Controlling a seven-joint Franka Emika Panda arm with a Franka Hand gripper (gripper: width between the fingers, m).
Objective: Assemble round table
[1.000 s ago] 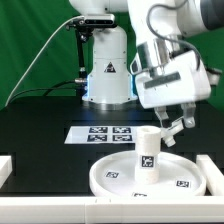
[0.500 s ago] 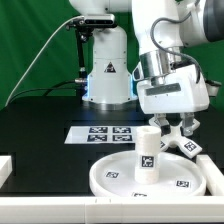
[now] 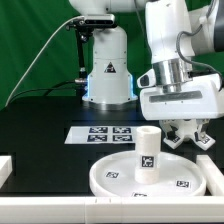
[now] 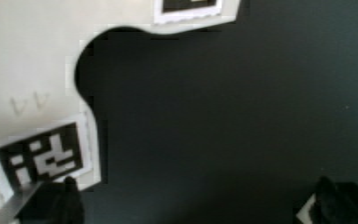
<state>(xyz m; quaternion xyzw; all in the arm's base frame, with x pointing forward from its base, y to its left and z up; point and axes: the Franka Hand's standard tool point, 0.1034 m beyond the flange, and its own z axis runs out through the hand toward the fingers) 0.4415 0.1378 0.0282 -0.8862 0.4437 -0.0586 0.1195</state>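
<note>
The large round rimmed disc [image 3: 110, 178] lies at the front of the black table. The short cylindrical post [image 3: 146, 152] stands upright on it, tag facing the camera. My gripper [image 3: 190, 134] hangs open just behind the disc on the exterior view's right, over the cross-shaped piece [image 3: 203, 141], which it mostly hides. In the wrist view the white cross-shaped piece [image 4: 34, 100] shows two tags and a curved notch. My gripper [image 4: 197, 205] holds nothing, with one dark fingertip [image 4: 51, 200] beside a tagged arm and black table between the fingers.
The marker board [image 3: 100, 133] lies flat behind the disc. The arm's white base [image 3: 108, 75] stands at the back centre. A white edge rail [image 3: 5, 165] sits at the exterior view's left edge.
The gripper has swung toward the exterior view's right and squared up over the cross-shaped piece. It stayed open. Disc and post have not moved.
</note>
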